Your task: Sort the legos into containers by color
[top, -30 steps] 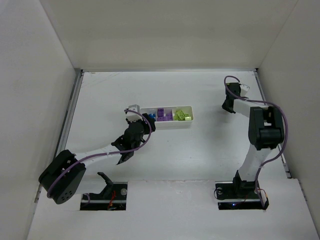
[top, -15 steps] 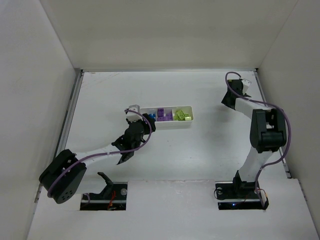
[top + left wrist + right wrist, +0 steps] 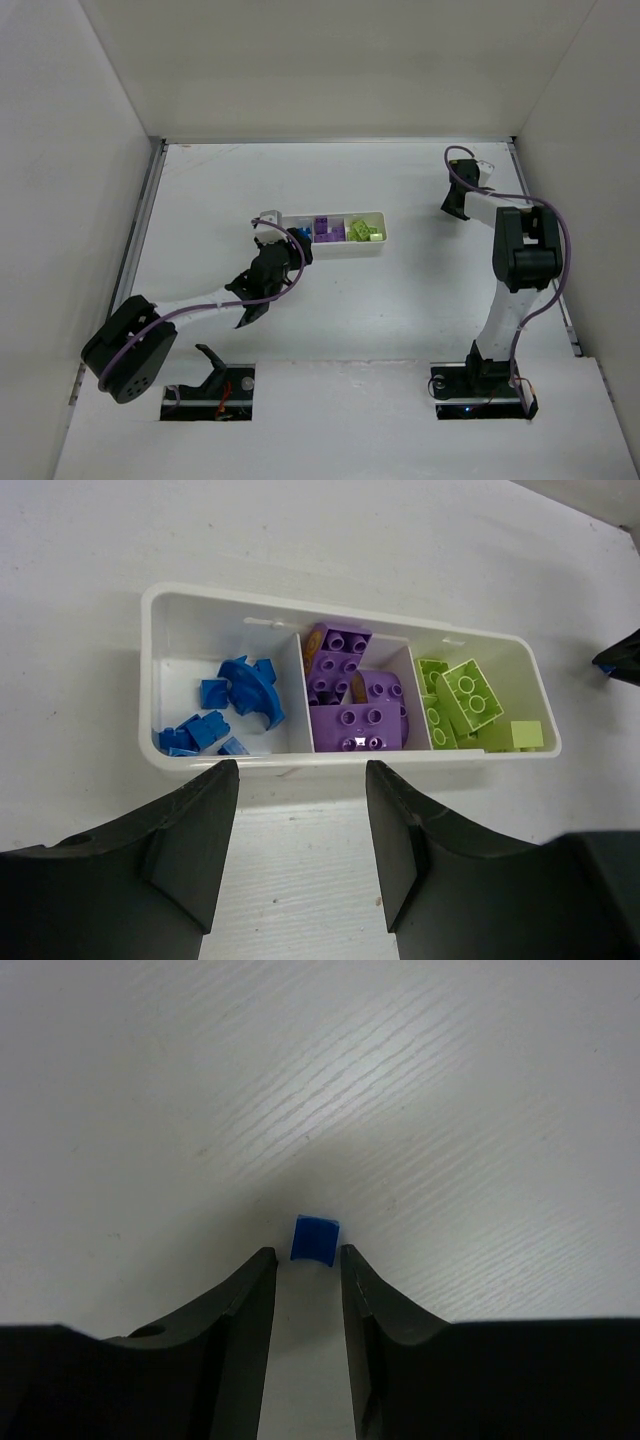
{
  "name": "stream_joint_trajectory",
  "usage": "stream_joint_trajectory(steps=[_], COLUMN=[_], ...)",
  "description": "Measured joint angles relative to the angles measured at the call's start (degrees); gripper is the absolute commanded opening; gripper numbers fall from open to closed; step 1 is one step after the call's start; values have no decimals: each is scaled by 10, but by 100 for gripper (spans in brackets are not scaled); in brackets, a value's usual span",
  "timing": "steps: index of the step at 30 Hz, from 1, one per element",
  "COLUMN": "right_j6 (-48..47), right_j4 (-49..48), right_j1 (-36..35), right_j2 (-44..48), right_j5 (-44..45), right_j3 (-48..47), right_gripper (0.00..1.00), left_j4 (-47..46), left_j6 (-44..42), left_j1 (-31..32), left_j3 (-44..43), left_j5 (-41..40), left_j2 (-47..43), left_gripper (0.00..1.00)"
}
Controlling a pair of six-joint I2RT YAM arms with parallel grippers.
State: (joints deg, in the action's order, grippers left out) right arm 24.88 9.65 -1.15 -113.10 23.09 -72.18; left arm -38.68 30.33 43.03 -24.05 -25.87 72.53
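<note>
The white three-compartment tray (image 3: 148, 660) holds blue pieces (image 3: 240, 685) on the left, purple blocks (image 3: 355, 695) in the middle and lime-green bricks (image 3: 460, 695) on the right. It also shows in the top view (image 3: 340, 249). My left gripper (image 3: 300, 775) is open and empty, just in front of the tray's near wall; in the top view it (image 3: 288, 248) is at the tray's left end. My right gripper (image 3: 305, 1255) is open, low over the table at the far right (image 3: 452, 204). A small blue piece (image 3: 315, 1239) lies on the table right at its fingertips, not gripped.
White walls enclose the table on the left, back and right. The right arm reaches close to the right wall (image 3: 560, 150). A metal rail (image 3: 140, 230) runs along the table's left edge.
My right gripper has shifted slightly toward the back of the table. My left arm has barely moved.
</note>
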Motion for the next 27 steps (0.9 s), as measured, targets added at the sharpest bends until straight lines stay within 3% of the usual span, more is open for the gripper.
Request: stream_joint_trajectory(steps=[5, 9, 12, 27], right_j6=[0, 1, 0, 2], right_j4=[-2, -2, -3, -3], right_j1=[0, 0, 0, 1], right_j2=[-2, -2, -2, -2], right_j5=[0, 0, 0, 0], right_j3=[-1, -1, -1, -1], right_gripper=[33, 46, 46, 23], left_j4=[-1, -2, -3, -9], left_j6=[2, 2, 2, 2], left_j1=[0, 0, 0, 1], left_j3=[0, 0, 0, 0], left_j5=[2, 3, 3, 4], left_j2=[2, 3, 3, 5], left_gripper=[51, 51, 51, 51])
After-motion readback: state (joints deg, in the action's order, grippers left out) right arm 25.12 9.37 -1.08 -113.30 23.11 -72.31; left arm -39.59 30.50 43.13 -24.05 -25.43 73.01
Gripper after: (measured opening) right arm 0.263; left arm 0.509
